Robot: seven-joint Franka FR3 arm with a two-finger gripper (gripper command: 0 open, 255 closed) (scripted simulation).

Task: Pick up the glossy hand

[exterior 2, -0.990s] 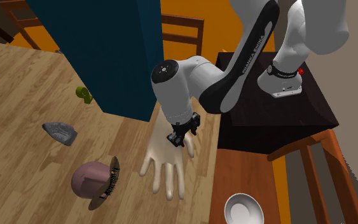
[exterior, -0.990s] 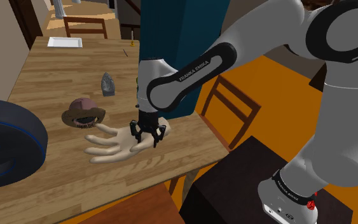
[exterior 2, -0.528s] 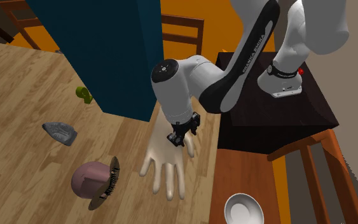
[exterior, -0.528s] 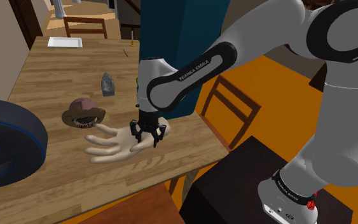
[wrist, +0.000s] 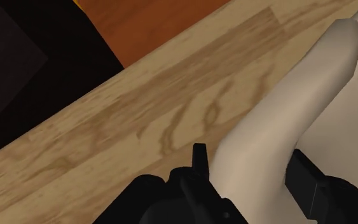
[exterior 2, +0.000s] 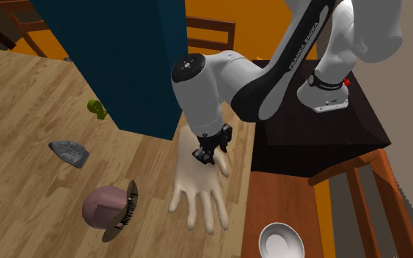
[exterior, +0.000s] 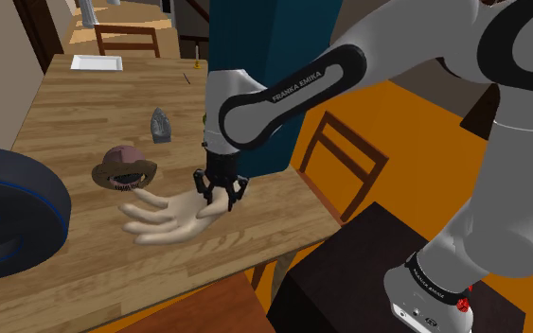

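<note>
Cream and softly shiny, the model hand (exterior: 174,214) lies over the wooden table (exterior: 84,113). In the shoulder view its wrist end points toward the arm and its spread digits point toward nine o'clock. The black gripper (exterior: 219,199) comes down on that wrist end, at three o'clock of the palm. In the wrist view we see its two fingers (wrist: 199,167) with a cream lobe of the hand pinched between them, pressed against each. We cannot tell whether the hand's far tips rest on the wood.

In the shoulder view the table's edge runs close by at four o'clock of the gripper, with orange floor (exterior: 416,132) beyond it. A tall dark blue panel (exterior: 255,57) stands at twelve o'clock, just behind the arm. A brown hat (exterior: 122,168) sits near the hand's far tips, at ten o'clock of the gripper. A grey iron (exterior: 160,125) is farther off at eleven, and a big dark ring (exterior: 27,180) lies at nine, well apart. Bare wood opens at seven o'clock.

In the second exterior view the table's edge lies just beside the hand at three o'clock and meets a reddish board (exterior 2: 278,194). That board carries a white bowl (exterior 2: 284,240) at five o'clock. The dark stand (exterior 2: 322,139) is at two o'clock.
</note>
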